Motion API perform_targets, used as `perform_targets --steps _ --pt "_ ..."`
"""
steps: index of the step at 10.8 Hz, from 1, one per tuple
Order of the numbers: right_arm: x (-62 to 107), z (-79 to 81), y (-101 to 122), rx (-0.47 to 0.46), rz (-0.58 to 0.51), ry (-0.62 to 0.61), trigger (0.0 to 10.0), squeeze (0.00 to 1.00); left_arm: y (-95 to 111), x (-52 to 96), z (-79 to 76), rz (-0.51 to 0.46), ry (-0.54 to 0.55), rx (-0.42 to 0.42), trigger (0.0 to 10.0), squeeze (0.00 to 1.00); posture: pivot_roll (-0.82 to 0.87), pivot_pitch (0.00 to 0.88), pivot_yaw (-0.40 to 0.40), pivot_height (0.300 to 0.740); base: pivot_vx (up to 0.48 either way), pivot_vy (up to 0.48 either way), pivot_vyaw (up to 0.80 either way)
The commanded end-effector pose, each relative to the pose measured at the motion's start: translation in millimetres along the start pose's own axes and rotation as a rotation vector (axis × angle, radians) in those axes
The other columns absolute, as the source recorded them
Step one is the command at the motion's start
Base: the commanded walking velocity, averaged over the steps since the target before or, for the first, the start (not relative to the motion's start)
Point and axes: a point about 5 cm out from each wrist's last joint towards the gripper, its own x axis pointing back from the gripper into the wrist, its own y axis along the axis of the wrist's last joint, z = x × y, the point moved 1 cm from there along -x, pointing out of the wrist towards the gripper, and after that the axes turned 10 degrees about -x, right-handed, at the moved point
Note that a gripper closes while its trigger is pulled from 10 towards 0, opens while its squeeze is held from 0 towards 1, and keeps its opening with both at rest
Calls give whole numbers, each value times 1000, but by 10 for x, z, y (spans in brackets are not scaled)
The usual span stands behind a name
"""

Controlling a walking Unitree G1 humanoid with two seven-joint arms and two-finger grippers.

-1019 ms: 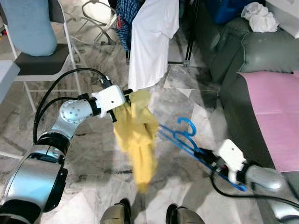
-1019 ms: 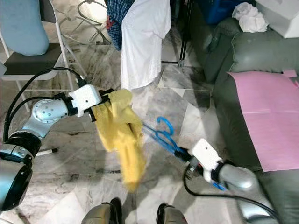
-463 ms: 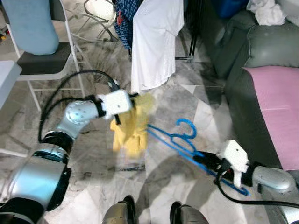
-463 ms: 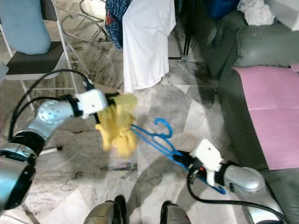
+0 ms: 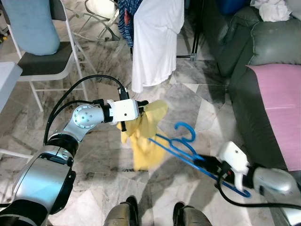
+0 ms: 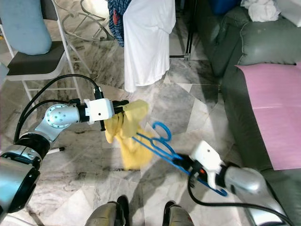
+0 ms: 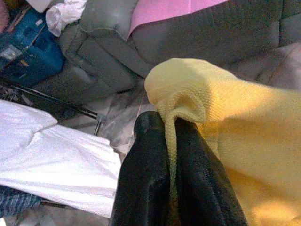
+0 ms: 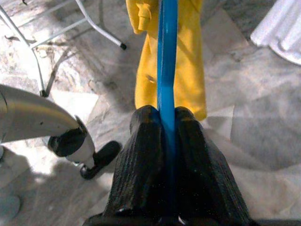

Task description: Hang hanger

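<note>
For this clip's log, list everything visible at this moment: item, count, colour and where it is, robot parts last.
yellow garment: 1, yellow, dangling above the floor, pinched by the left gripper.
hanger: 1, blue, held in the air by the right gripper, one end against the yellow garment.
white shirt: 1, white, hanging ahead of the robot.
checked garment: 1, dark blue, hanging beside the white shirt.
folding chair: 1, white frame, dark seat, left of the robot.
light blue cloth: 1, draped on the folding chair.
sofa: 1, grey-green, on the right.
pink sheet: 1, pink, lying on the sofa.
crumpled white cloth: 1, white, atop the sofa.
floor: marble, grey.
left gripper: 1, black fingers.
right gripper: 1, black fingers.
</note>
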Motion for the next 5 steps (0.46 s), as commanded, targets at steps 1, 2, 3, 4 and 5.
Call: perform_targets --steps 1,2,3,4,5 --pt "36 19 -15 5 8 9 10000 0 -37 60 -3 12 2 -3 10000 0 -182 240 104 740 0 0 0" --pt "90 -13 -35 4 18 -5 10000 0 -41 68 6 15 3 -2 10000 0 -182 240 104 740 0 0 0" --pt "129 -31 -35 3 24 -12 10000 0 -50 79 10 21 2 -6 10000 0 -181 241 104 740 0 0 0" --pt "148 -35 -35 3 28 -11 10000 0 -53 80 14 26 3 -9 10000 0 -181 241 104 740 0 0 0" --pt "159 -29 -36 9 36 -11 10000 0 -67 91 30 40 8 -17 10000 0 -180 241 108 740 0 0 0"
